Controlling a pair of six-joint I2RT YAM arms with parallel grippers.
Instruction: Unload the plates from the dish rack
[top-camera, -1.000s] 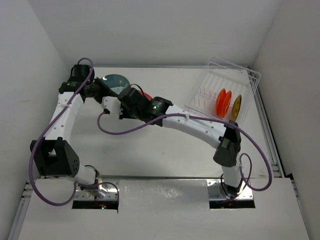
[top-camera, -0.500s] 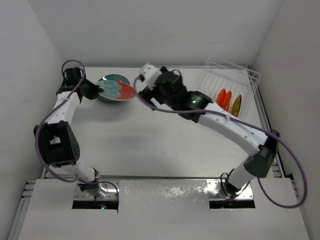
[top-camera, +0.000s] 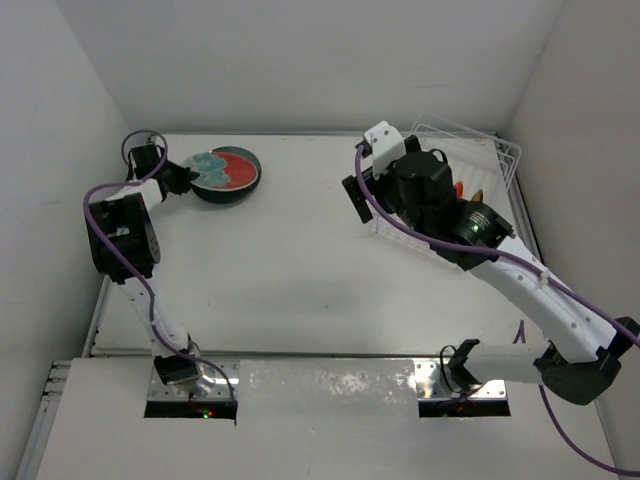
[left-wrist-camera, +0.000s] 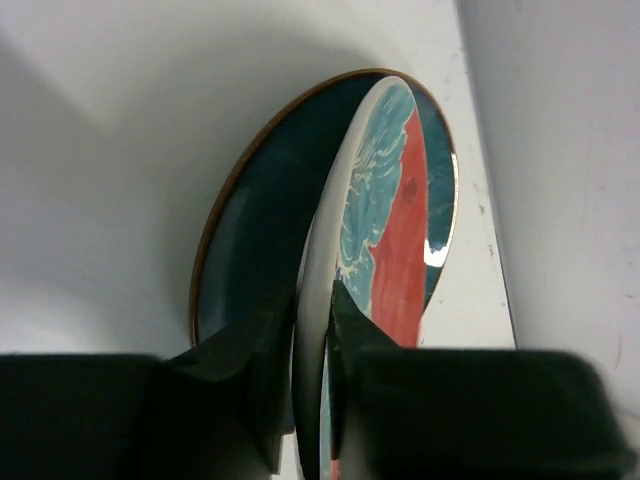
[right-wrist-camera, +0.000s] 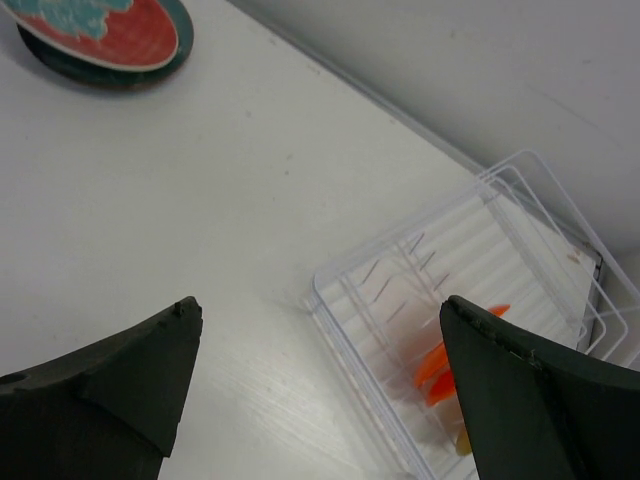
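Unloading about half done: red flowered plate (top-camera: 236, 166) is laid on teal plate (top-camera: 222, 194), rim pinched by left gripper (left-wrist-camera: 312, 335); right gripper (right-wrist-camera: 320, 308) is spread wide, empty, near dish rack (right-wrist-camera: 332, 274), where orange plate (right-wrist-camera: 437, 372) and amber plate (right-wrist-camera: 461, 440) are left.

orange plate (right-wrist-camera: 438, 370) stands in dish rack (right-wrist-camera: 495, 250)

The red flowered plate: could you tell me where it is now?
The red plate sits far left on the table in the top view, over the dark teal plate, its rim held by the left gripper.
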